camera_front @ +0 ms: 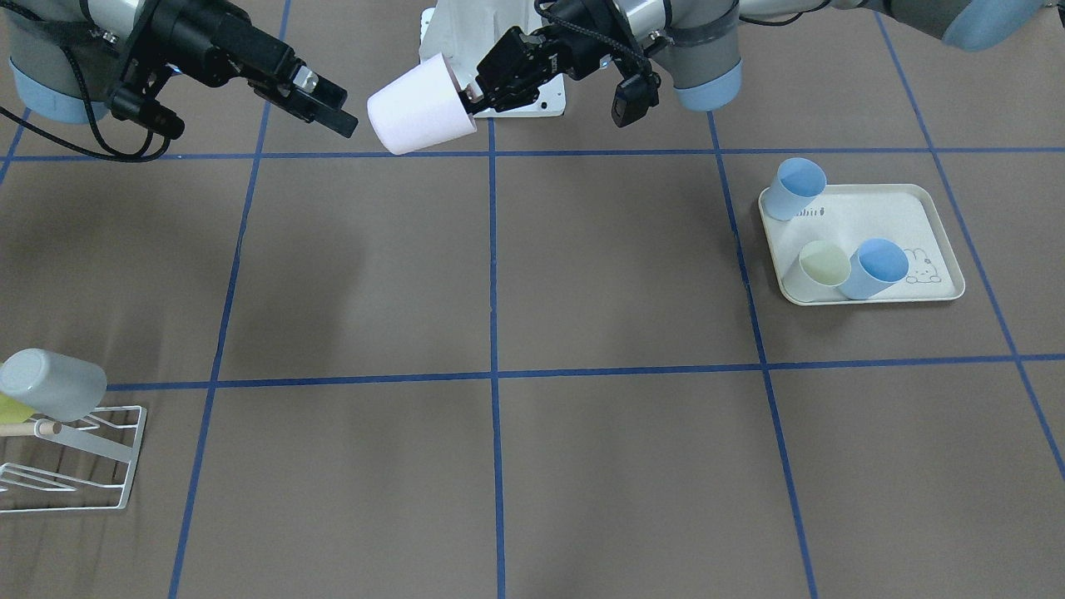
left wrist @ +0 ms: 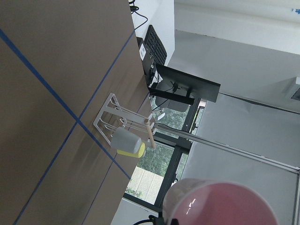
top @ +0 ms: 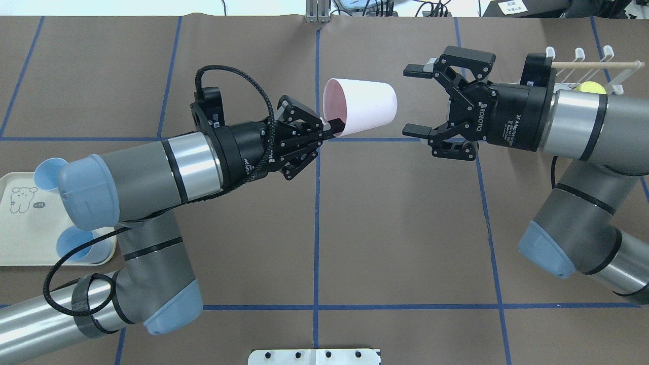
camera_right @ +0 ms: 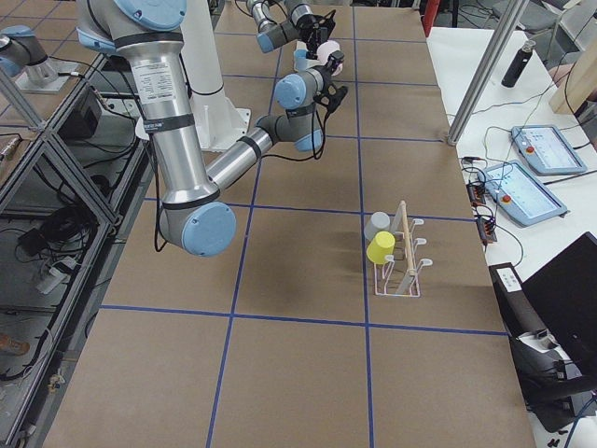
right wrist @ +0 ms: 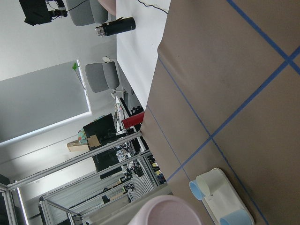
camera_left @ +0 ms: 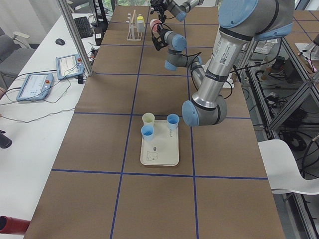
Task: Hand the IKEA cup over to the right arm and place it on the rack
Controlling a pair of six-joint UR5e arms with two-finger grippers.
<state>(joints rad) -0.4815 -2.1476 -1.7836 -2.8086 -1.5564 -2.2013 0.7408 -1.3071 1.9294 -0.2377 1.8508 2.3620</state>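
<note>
Cup (top: 362,107) rim between left fingers (top: 332,123); right fingers (top: 417,131) spread, just clear.

Over the tabletop (camera_front: 582,274), a cup (top: 362,106) sits between the left gripper (top: 330,124), at its rim, and the right gripper (top: 413,101), near its base. Tray (camera_front: 932,208) with three cups (camera_front: 874,268) at robot's left; rack (camera_front: 129,453) bearing two cups (camera_front: 54,384) at right

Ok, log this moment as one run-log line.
phase: handover | left hand: shut on pink cup rim | right hand: open, short of cup | rack: grey cup, yellow cup
</note>
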